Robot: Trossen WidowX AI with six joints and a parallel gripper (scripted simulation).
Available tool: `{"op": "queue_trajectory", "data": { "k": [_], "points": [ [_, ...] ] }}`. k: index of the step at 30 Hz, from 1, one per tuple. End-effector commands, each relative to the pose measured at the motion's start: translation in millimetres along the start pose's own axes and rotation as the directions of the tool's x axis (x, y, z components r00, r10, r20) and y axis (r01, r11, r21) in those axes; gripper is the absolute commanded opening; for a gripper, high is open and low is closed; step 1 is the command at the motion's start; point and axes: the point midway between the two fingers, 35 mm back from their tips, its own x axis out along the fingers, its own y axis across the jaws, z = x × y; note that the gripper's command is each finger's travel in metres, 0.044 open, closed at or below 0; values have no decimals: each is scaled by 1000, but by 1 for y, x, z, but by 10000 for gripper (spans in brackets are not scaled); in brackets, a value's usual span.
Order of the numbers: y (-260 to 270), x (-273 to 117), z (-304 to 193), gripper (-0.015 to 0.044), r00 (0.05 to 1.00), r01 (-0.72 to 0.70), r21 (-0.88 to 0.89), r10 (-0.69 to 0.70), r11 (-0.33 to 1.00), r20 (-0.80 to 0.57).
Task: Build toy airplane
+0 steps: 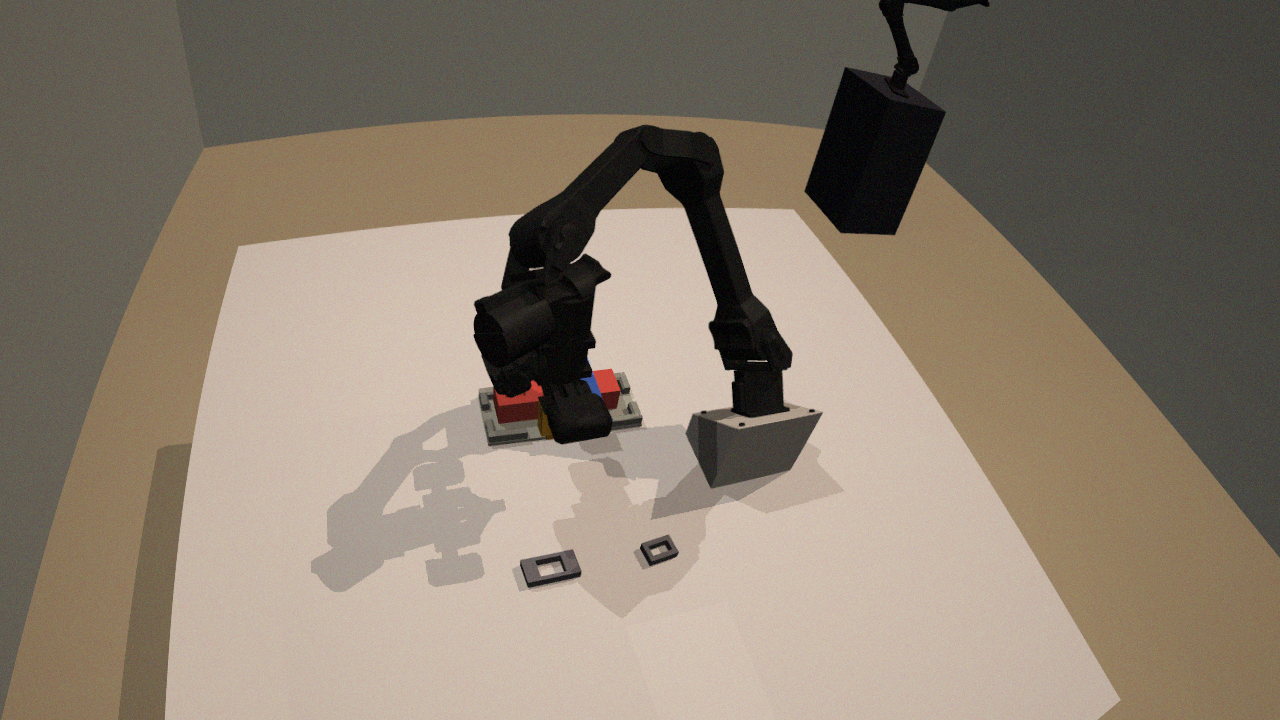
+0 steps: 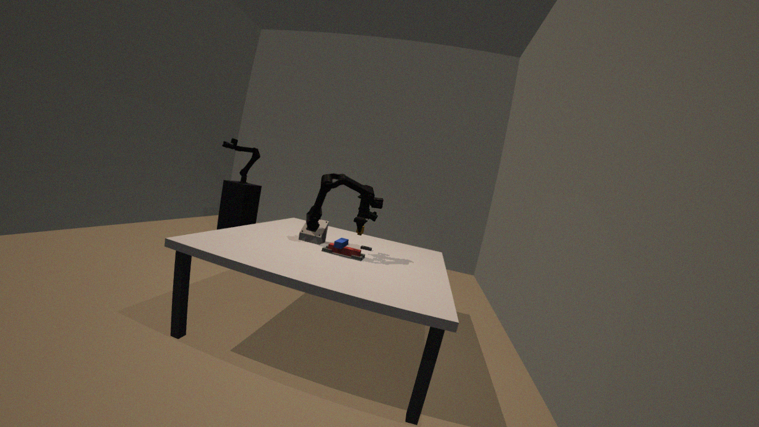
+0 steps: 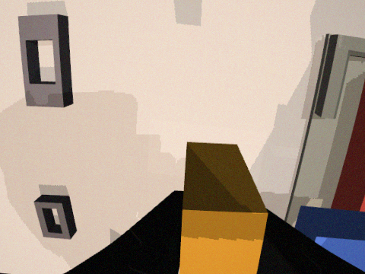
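Observation:
The red fuselage (image 1: 516, 409) (image 2: 351, 251) (image 3: 351, 179) lies in the grey cradle (image 1: 508, 438) (image 3: 317, 152) and looks level. The blue wing (image 1: 591, 385) (image 2: 341, 242) (image 3: 327, 221) lies across its top; its tab is hidden. My gripper (image 2: 360, 227) (image 3: 208, 203) is shut on the yellow tail fin (image 1: 544, 424) (image 2: 360, 231) (image 3: 222, 256). It holds the fin in the air, off to the side of the cradle in the wrist view. The tail socket is hidden behind the arm in the top view.
A larger dark rectangular frame (image 1: 529, 570) (image 3: 46, 28) and a smaller one (image 1: 662, 558) (image 3: 65, 224) lie on the table. My arm's grey base (image 1: 756, 452) stands beside the cradle. A second arm stands on a black pedestal (image 1: 872, 161) (image 2: 238, 204) beyond the table.

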Motion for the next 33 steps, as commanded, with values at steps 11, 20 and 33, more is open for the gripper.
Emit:
{"op": "queue_trajectory", "data": {
  "k": [11,20,33],
  "points": [
    [-43,3,13,0,1000,20,12,-20,1000,17],
    [-71,7,17,0,999,39,21,-39,999,16],
    [-111,12,19,0,997,71,33,-71,997,9]
  ]
}}
